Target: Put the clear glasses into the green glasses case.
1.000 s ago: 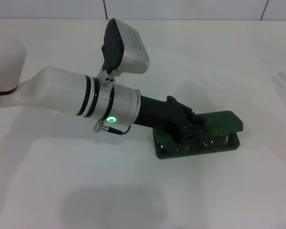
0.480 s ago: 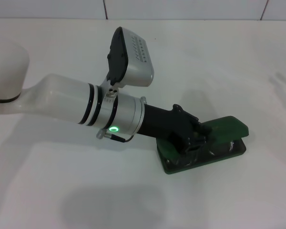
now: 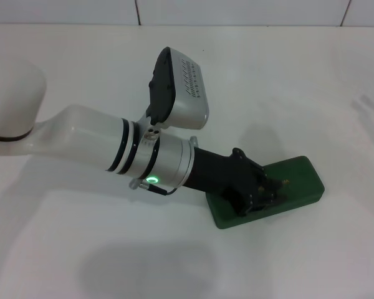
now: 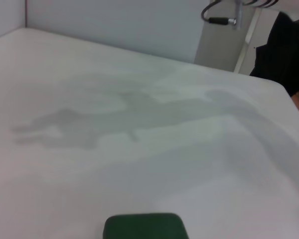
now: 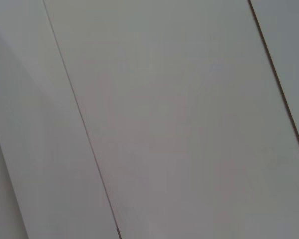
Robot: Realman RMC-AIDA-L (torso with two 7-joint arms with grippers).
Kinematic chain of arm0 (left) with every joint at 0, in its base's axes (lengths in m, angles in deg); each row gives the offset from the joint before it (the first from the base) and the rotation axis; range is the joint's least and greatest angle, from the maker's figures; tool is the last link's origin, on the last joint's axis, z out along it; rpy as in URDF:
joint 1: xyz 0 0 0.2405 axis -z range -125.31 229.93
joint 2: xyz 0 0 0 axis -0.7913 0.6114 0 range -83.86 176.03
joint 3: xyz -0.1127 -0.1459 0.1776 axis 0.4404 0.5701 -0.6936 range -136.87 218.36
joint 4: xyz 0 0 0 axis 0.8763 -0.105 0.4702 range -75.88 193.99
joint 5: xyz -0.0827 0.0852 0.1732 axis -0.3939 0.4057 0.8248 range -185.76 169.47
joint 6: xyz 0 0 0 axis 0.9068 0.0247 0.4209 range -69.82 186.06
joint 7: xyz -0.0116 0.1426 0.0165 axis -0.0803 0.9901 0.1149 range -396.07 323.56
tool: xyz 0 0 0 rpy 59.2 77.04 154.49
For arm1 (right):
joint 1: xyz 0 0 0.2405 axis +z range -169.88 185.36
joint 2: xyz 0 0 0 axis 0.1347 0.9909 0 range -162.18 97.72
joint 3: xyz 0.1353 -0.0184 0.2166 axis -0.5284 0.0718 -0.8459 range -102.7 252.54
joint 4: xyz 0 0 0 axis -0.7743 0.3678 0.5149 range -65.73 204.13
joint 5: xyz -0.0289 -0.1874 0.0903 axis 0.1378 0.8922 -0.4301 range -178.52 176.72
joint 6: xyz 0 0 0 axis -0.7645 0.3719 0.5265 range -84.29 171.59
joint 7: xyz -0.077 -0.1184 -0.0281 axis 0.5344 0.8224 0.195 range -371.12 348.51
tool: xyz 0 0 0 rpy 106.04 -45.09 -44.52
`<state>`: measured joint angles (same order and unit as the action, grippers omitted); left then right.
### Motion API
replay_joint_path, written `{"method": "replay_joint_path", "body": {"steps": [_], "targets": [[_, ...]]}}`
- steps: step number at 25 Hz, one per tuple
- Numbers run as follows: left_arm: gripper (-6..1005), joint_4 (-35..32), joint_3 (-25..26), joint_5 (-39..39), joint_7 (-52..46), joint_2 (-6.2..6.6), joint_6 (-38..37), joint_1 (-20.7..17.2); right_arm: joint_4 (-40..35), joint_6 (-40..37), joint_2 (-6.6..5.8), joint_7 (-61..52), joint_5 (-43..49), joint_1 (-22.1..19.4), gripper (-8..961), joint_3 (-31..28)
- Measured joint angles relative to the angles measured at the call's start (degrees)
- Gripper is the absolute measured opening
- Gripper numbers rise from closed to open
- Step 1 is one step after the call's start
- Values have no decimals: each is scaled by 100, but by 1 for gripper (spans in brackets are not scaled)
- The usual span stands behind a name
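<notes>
Glasses cannot be seen anywhere; judging by the closed lid, they probably lie shut inside the green case (image 3: 268,193). Left gripper (image 3: 262,190) rests on top of that lid, near its middle, and its fingers are partly open. Right gripper is out of sight. Out from the gripper, the case lies flat on the white table (image 3: 299,81), one end poking into the left wrist view. Clear plastic frames would be light, slippery and easily bent, best held at the bridge.

Bare lab-like white table (image 3: 299,81), tiled wall (image 5: 164,124)
</notes>
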<state>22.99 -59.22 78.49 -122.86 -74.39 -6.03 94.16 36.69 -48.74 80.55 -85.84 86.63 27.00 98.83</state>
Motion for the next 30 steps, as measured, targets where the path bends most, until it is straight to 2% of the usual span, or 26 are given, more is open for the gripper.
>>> {"method": "replay_joint_path", "body": {"steps": [5, 8, 10, 14, 15, 17, 18, 20, 23, 27, 30], "targets": [[308, -532, 25, -51, -50, 40, -32, -284, 71, -4, -29, 0, -1, 5, 234, 61], [311, -759, 354, -144, -75, 77, -362, -456, 128, -16, -85, 0, -1, 14, 236, 392], [313, -810, 932, -154, -59, 98, -934, -550, 76, -37, -99, 39, -1, 15, 237, 785], [317, -799, 2429, -144, 318, 210, -2516, -781, -258, -93, -76, 270, 1, 19, 240, 2011], [318, -797, 2646, -157, 508, 232, -2816, -845, -311, -95, -55, 298, 1, 25, 240, 2217], [320, -785, 3390, -187, 1277, 280, -3908, -1166, -403, -109, 4, 331, 2, 57, 257, 2615], [321, -786, 3623, -195, 1412, 297, -4159, -1273, -463, -140, 45, 332, 6, 72, 273, 2792], [393, -779, 3975, -194, 1430, 362, -4442, -1470, -588, -214, 148, 333, 21, 84, 306, 3063], [500, -754, 4085, -148, 1232, 485, -4502, -1717, -822, -395, 243, 306, 40, 91, 354, 3312], [610, -739, 4112, 10, 1202, 518, -4497, -1915, -999, -606, 263, 125, 17, 226, 419, 3520], [665, -722, 4129, 128, 1219, 517, -4472, -1986, -1036, -733, 270, 54, 17, 333, 567, 3590]]}}
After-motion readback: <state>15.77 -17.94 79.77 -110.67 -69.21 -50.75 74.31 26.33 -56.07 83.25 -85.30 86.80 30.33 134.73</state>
